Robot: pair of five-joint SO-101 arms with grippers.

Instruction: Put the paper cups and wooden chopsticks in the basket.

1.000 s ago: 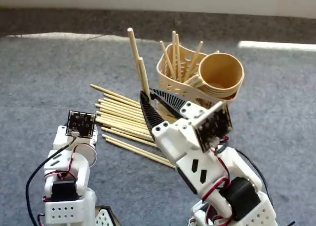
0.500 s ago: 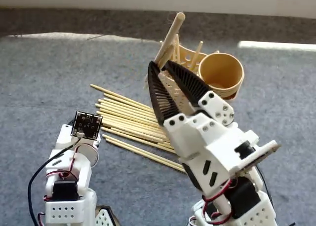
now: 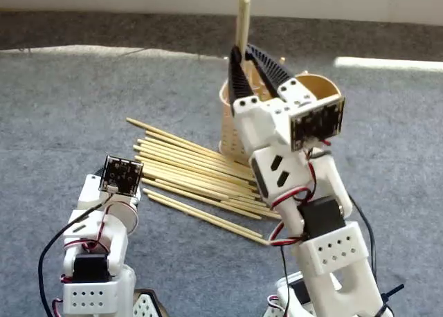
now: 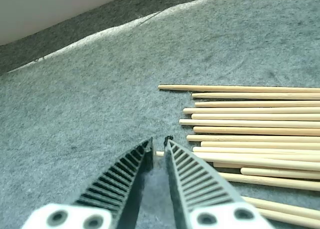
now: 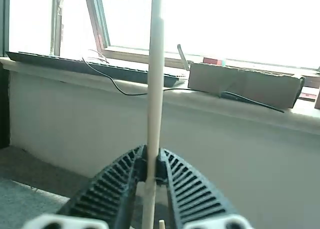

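Chopsticks (image 3: 243, 16) upright, pinched in right jaws over basket (image 3: 228, 123) — left jaws narrowly apart beside loose chopsticks (image 4: 250, 123)

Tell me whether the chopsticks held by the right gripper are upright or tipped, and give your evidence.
Upright. The chopsticks stand near vertical in both the high and right wrist views, clamped in the right gripper.

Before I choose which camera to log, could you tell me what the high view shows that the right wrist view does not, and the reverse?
The high view gives the basket, a paper cup, the loose chopsticks lying on the grey carpet, and the left arm. The right wrist view gives a window ledge with a cardboard box and a dark cable. Both give the right gripper shut on upright chopsticks.
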